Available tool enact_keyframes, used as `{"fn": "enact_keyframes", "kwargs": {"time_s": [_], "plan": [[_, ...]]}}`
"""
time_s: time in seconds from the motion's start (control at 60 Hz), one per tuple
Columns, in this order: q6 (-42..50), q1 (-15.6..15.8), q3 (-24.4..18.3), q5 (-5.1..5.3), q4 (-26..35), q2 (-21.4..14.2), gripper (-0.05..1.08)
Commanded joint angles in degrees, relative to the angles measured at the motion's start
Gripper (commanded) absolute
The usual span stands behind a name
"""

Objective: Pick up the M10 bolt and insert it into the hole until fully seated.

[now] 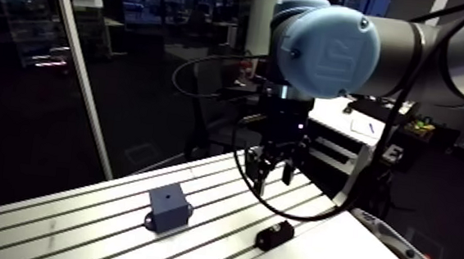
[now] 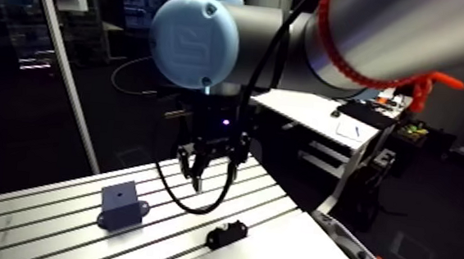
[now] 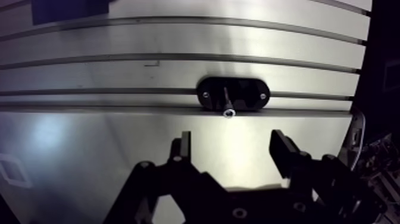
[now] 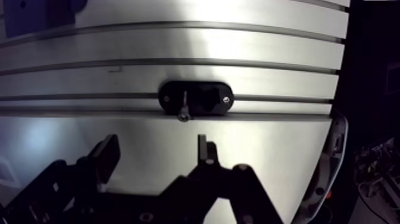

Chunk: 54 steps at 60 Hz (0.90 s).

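Note:
The bolt [image 3: 227, 102] stands upright in a small black oval holder [image 3: 233, 94] on the slotted table, ahead of my gripper in the wrist view. My gripper [image 3: 233, 146] hangs above the table, open, with nothing between its fingers [image 3: 183, 146]. In the arm view the gripper [image 1: 270, 170] hovers above the black holder [image 1: 274, 236]. A dark grey block [image 1: 168, 207] with a hole in its top face and side flanges sits to the left of the holder.
The slotted aluminium table [image 1: 93, 232] runs from the front left to the back right. Its right edge [image 3: 355, 101] lies more than a holder's length from the holder. The block's corner [image 3: 71, 9] shows far ahead of the gripper in the wrist view.

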Motion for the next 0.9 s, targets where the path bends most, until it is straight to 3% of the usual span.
{"fn": "enact_keyframes", "kwargs": {"time_s": [0.017,0.35,0.517,0.667,0.9], "plan": [[-0.1,-0.4,0.3,-0.24,-0.8,2.3,0.40],[-1.1,-0.4,0.7,-0.69,-0.8,3.5,0.43],[-1.5,-0.4,2.0,-0.78,-3.7,3.5,0.43],[-1.4,-1.1,3.2,-2.06,-4.7,4.6,0.45],[-1.4,-1.4,4.0,-2.18,-5.6,5.4,0.48]]}}
